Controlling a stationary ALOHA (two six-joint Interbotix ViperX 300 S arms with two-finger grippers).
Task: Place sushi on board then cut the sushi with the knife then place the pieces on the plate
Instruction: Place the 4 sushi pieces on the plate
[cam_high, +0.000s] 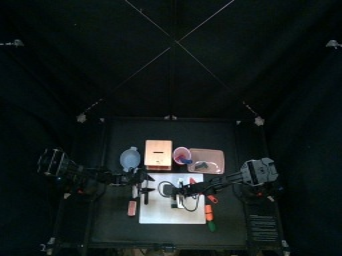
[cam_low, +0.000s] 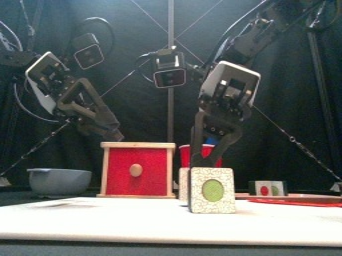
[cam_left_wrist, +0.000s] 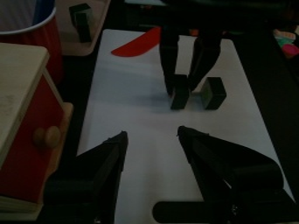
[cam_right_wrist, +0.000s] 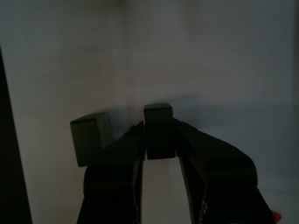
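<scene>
Now, sushi piece (cam_left_wrist: 79, 19) in pink tray (cam_left_wrist: 93, 37)

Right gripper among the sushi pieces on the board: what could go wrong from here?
1. The right gripper looks closed on one sushi piece, with a second piece close beside it on the white board. Lifting or swinging could knock that neighbour over.
2. The red knife lies loose on the same board, so a low carry might catch it.
</scene>
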